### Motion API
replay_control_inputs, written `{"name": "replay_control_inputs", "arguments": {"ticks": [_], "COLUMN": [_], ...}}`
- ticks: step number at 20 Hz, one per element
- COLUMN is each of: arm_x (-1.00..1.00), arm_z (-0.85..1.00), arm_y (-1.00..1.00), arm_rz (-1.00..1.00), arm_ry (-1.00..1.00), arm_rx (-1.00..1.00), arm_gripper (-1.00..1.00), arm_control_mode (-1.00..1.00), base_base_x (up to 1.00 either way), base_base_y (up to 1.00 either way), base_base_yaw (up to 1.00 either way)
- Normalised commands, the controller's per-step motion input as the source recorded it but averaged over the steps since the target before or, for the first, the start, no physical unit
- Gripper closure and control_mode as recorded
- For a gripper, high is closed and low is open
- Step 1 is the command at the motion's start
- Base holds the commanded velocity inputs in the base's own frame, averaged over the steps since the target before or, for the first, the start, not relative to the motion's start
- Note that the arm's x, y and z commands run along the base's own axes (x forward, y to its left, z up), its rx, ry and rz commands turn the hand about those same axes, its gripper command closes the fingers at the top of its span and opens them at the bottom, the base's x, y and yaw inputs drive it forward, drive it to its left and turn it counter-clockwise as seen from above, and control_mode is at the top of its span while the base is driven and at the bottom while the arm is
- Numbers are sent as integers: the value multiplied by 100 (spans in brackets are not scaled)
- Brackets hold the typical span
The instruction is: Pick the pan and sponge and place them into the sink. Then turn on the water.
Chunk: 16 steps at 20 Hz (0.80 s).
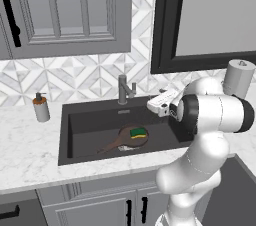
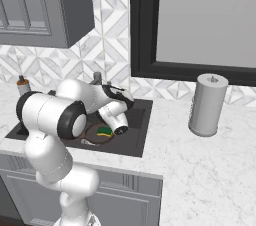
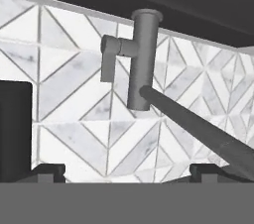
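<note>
The dark-brown pan (image 1: 123,140) lies on the floor of the dark-grey sink (image 1: 80,125), its handle pointing left. The green and yellow sponge (image 1: 138,132) rests in the pan; both show again as pan (image 2: 94,136) and sponge (image 2: 104,131). My gripper (image 1: 151,104) hovers above the sink's back right part, just right of the faucet (image 1: 123,89). In the hand view the gripper (image 3: 126,172) is open with nothing between its tips. It faces the faucet (image 3: 141,59), whose short side lever (image 3: 110,57) and long thin spout (image 3: 198,129) stand out. No water is running.
A soap dispenser (image 1: 41,108) stands on the marble counter left of the sink. A grey paper towel roll (image 2: 207,105) stands to the right. A black-framed window (image 1: 200,15) and a grey wall cabinet (image 1: 65,10) hang above the tiled backsplash.
</note>
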Motion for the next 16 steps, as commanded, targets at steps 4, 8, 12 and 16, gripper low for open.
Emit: {"name": "replay_control_inputs", "arguments": {"ticks": [4, 8, 12, 16], "arm_x": [27, 37, 50, 46], "arm_z": [0, 0, 0, -2], "arm_y": [0, 5, 13, 19], "arm_rz": [0, 1, 16, 21], "arm_ry": [22, 10, 9, 3], "arm_rx": [20, 14, 2, 0], "arm_gripper": [-100, -100, -100, -100], "arm_control_mode": [-100, -100, -100, -100], "base_base_x": [0, 0, 0, 0], "base_base_y": [0, 0, 0, 0], "base_base_yaw": [0, 0, 0, 0]}}
